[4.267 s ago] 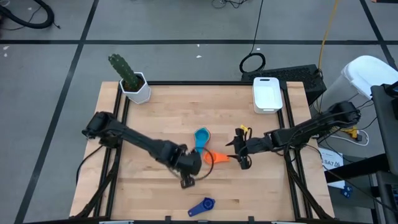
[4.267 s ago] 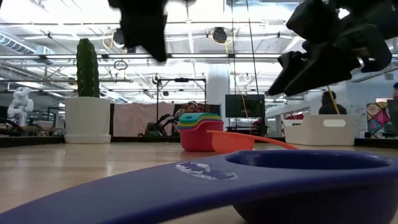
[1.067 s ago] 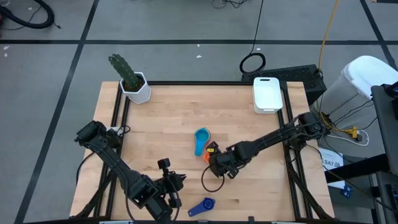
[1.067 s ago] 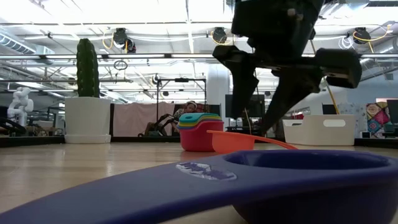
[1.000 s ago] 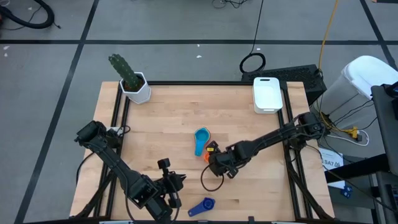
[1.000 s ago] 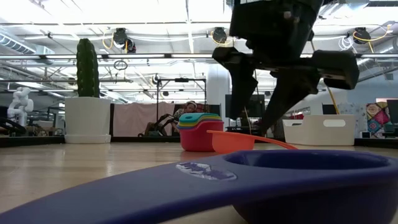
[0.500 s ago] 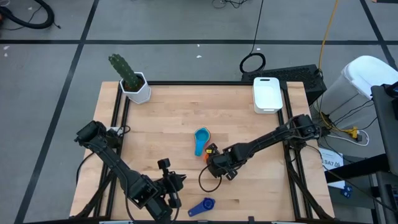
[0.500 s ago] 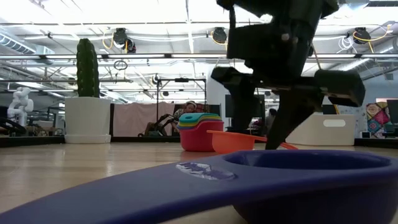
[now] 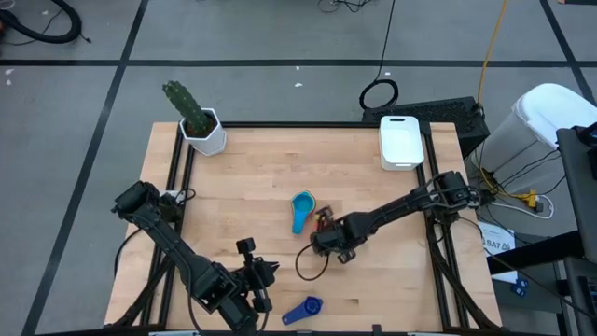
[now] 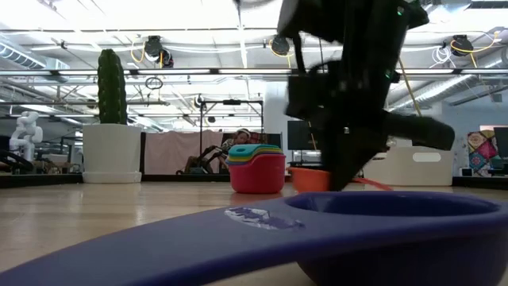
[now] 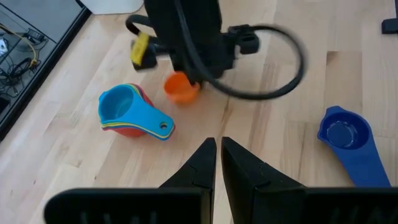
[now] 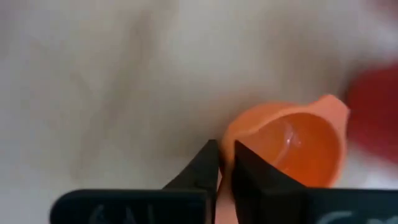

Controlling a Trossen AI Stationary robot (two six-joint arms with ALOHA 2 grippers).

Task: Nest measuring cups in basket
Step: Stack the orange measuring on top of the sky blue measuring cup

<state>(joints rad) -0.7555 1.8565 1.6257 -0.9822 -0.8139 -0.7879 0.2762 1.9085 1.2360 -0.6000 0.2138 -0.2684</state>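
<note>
Right wrist view only: right tool [image 12: 226, 163] pinching orange cup [image 12: 298, 146] rim.

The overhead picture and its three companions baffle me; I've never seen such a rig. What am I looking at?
Two dark robot arms work at a wooden table. One picture looks straight down, one sits at tabletop level, and two ride on the arms' wrists. On the table are a stack of nested cups, a dark blue cup lying alone, a white basket and a cactus pot. The right gripper is shut on an orange cup beside the stack. The left gripper is shut and empty.
</note>
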